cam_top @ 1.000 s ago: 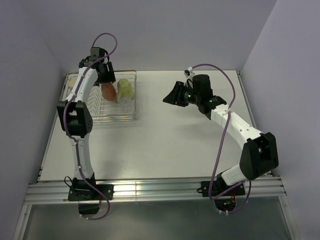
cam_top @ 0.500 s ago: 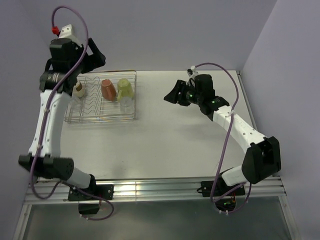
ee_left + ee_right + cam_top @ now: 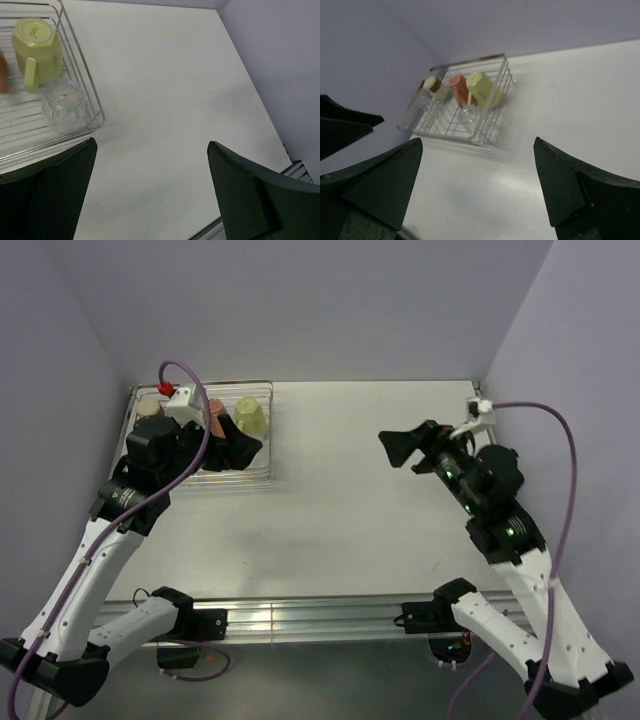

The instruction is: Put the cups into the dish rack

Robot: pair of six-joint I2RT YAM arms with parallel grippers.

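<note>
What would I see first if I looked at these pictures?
Probably the wire rack in the far left corner of the table, holding a yellow-green mug, an orange mug, a brown cup and a clear glass. Then the left gripper, open near the rack, and the right gripper, open over the table's right side, both empty.

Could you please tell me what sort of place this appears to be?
Probably a robot test cell, not a real kitchen: a white table boxed in by plain lilac walls, two arms bolted to a metal rail, and a lone rack of cups.
</note>
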